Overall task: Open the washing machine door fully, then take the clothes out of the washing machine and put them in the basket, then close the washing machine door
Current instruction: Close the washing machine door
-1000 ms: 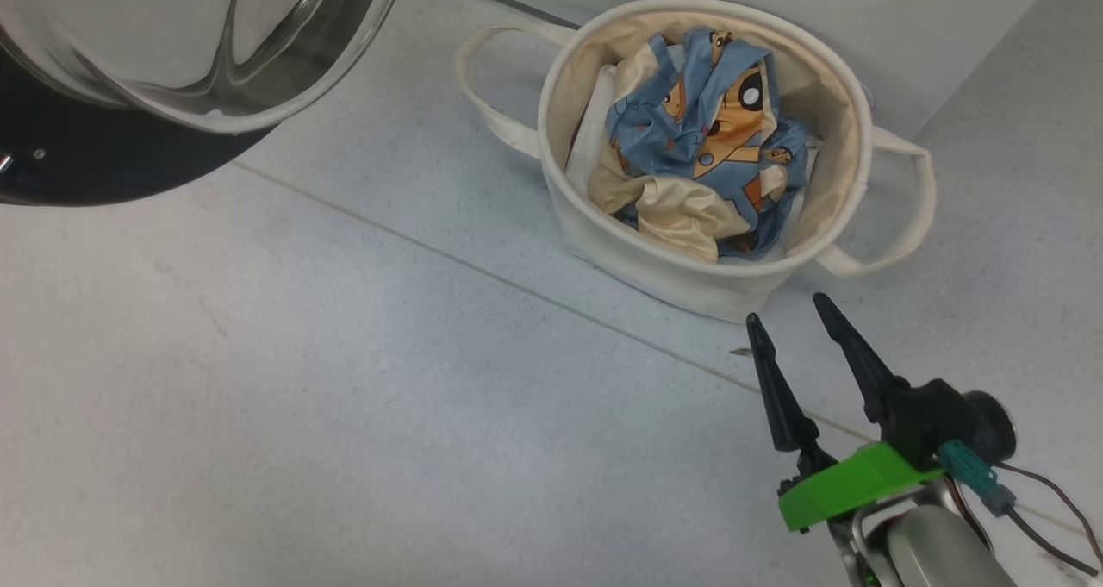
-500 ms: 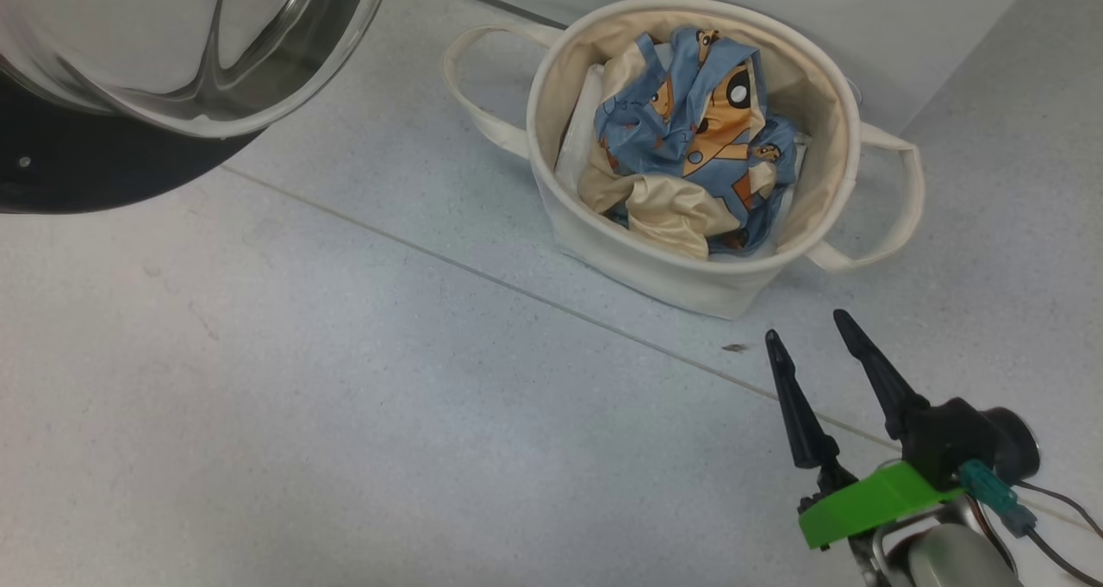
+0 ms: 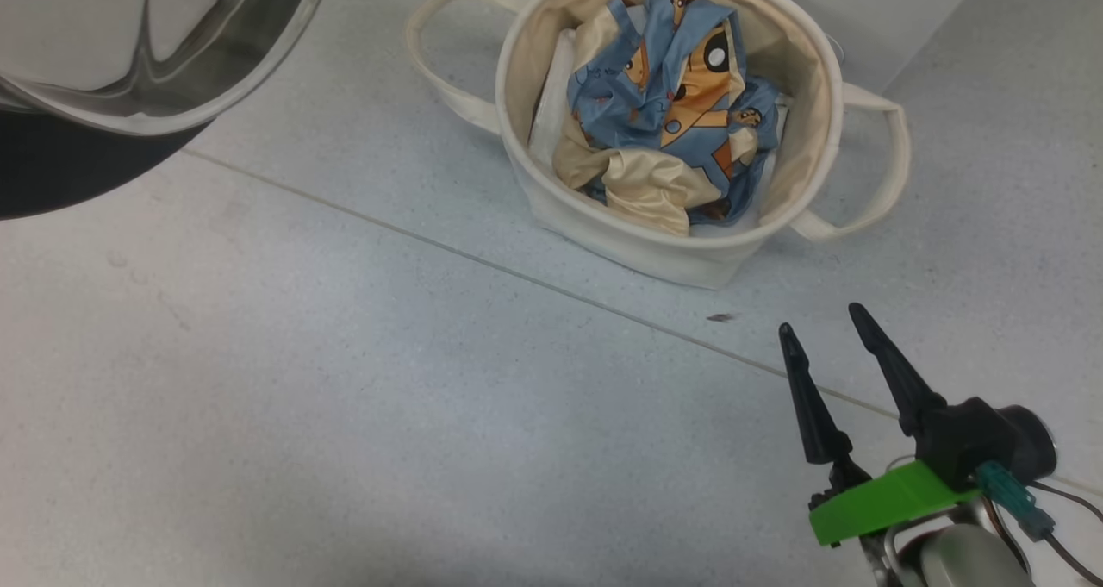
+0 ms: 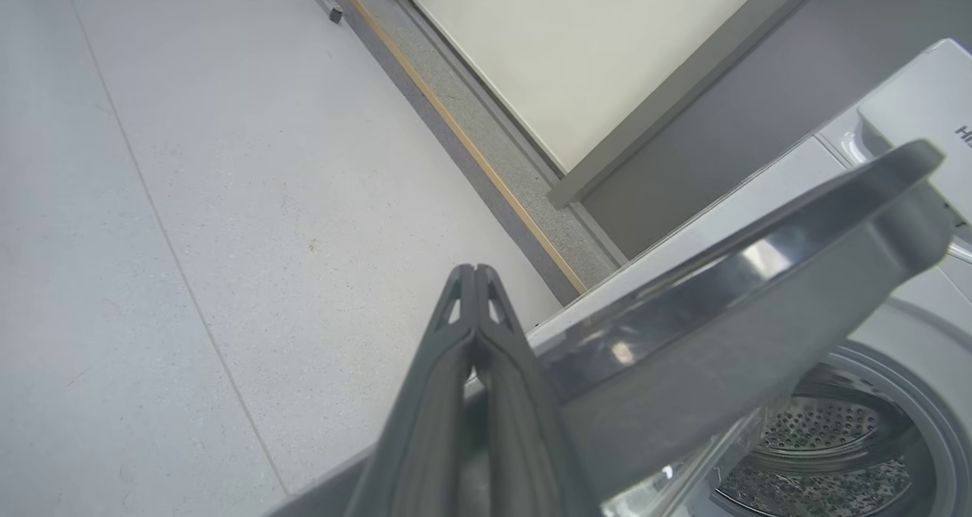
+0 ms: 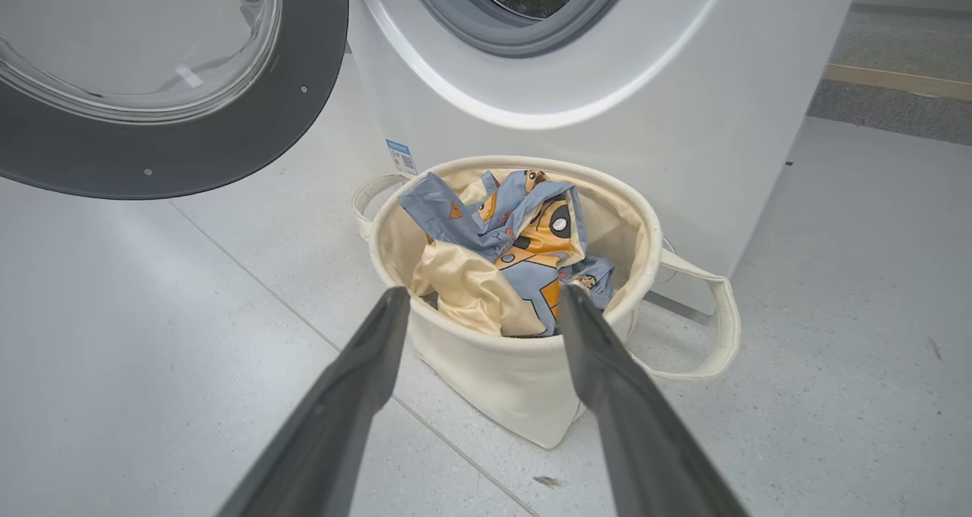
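The head camera looks steeply down at the floor beside the washing machine door. The right wrist camera, low, faces the washing machine right of the door. The left wrist camera sits close against the door's rim. All three share the door.

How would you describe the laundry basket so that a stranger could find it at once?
Find the white washing machine with its big round door standing open. On the floor right at its foot sits the basket, a small round cream canvas tub far lower than the machine. Unlike the hard machine and door, it is soft-sided, with two looped handles and blue and cream cartoon-print clothes bunched inside.
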`<state>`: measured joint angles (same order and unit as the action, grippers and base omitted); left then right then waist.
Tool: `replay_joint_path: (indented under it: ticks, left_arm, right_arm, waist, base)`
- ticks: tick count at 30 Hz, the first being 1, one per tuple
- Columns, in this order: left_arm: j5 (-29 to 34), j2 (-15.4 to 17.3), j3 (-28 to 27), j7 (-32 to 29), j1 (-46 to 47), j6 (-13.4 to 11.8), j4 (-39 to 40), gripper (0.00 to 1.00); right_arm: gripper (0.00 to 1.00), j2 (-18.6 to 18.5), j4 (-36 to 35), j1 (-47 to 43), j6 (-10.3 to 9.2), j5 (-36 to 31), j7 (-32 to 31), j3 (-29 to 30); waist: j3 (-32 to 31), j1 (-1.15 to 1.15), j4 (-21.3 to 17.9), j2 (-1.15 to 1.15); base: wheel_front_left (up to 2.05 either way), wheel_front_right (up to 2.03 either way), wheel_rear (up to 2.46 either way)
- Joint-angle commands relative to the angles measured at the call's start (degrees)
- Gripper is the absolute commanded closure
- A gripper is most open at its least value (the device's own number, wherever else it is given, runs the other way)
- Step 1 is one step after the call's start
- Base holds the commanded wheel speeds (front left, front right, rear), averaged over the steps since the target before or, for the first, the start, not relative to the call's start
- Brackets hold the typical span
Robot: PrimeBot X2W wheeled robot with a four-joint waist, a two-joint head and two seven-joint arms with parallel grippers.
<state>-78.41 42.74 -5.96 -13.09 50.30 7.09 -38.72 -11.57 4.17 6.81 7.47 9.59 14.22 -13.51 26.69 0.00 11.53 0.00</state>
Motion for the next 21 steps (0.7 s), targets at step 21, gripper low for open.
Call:
replay_joint_path:
  ticks: [21]
  left_arm:
    - [-13.9,1.2,0.0,-22.5,-3.9,0.4,13.5,1.00]
  right_arm:
    - [0.00,1.2,-0.1,0.3,0.02,-0.3,0.6,-2.2]
  waist:
    - [-1.4,0.00,2.5,0.00]
  base:
    - [0.00,0.00,0.00]
